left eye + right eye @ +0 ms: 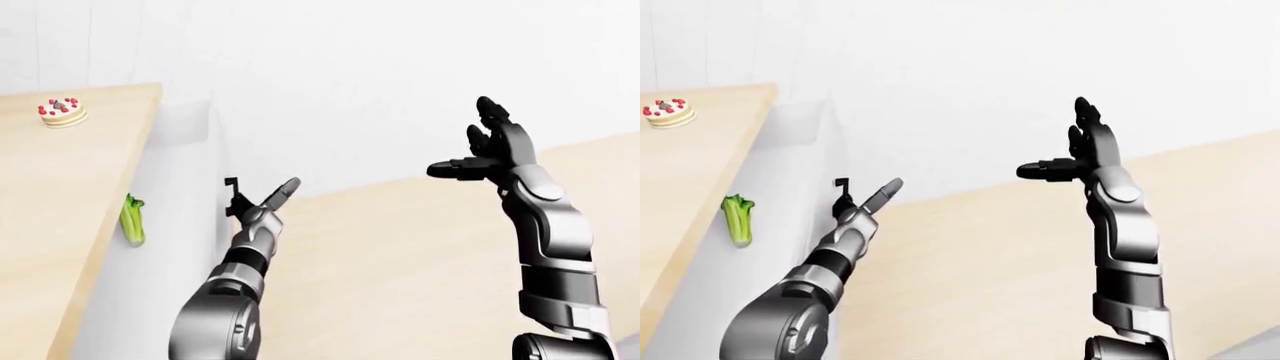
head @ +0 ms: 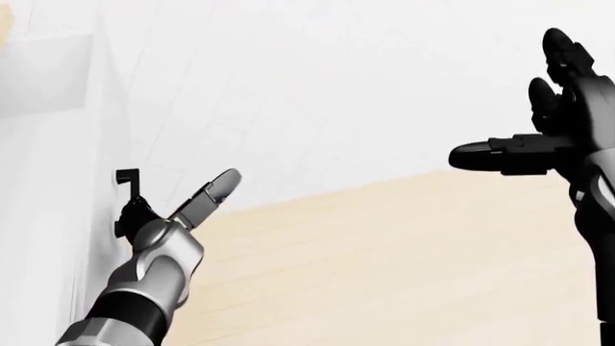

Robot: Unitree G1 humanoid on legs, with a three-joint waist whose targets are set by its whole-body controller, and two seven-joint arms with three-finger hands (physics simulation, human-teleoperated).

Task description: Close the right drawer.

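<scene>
Left-eye view puts the drawer (image 1: 185,247) at left, our left hand (image 1: 262,211) against its black handle (image 1: 233,196), one finger extended, grip unclear. We judge it rigid, sliding; push the flat face. Right hand (image 1: 490,150) hangs open, empty.

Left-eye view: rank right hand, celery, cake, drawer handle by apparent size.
1. right hand, though it sits nearer the camera, which inflates it.
2. celery.
3. and 4. cake and drawer handle look too alike to rank; the handle is partly hidden.

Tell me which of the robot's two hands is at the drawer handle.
The left hand, against the black handle; the right hand is raised in open air.
</scene>
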